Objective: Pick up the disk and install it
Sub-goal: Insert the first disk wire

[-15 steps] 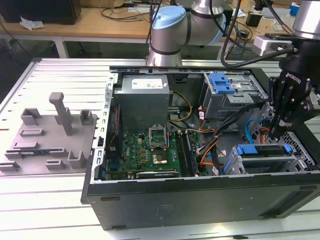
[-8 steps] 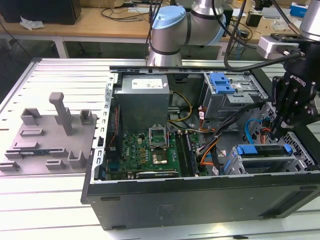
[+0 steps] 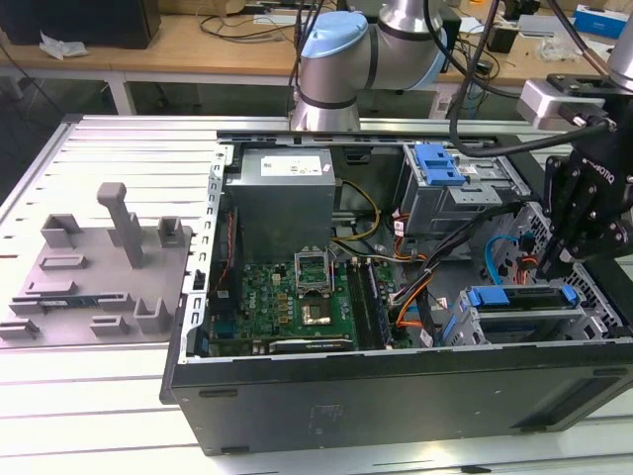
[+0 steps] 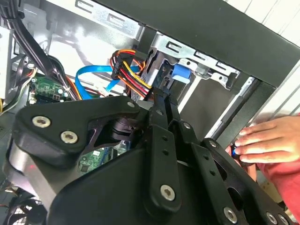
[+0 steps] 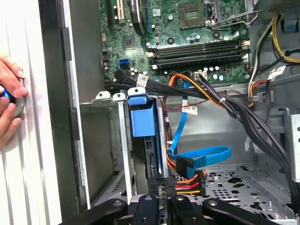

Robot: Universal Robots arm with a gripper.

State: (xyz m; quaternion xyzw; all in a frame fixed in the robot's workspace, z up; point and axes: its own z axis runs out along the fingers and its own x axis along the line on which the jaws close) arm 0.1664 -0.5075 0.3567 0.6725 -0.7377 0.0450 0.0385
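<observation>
The disk [image 3: 519, 297], silver with a bright blue bracket, stands on edge in the grey drive cage [image 3: 495, 332] at the front corner of the open computer case, on the exterior view's right. My black gripper [image 3: 547, 265] hangs right over it, fingers drawn together, tips at the disk's upper edge. I cannot tell whether they pinch it. In the first wrist view the blue bracket [image 5: 143, 119] sits between the cage rails beyond my gripper [image 5: 161, 199]. The second wrist view looks past the shut fingers [image 4: 161, 101] to the blue bracket [image 4: 180, 74].
Blue data cable [image 5: 201, 157] and orange-red-yellow power leads [image 5: 187, 180] lie close beside the cage. Motherboard [image 3: 287, 297] and grey power supply [image 3: 282, 198] fill the case. A person's hand [image 5: 9, 101] rests on the table outside the case wall. A grey fixture plate [image 3: 94, 272] lies to the exterior view's left.
</observation>
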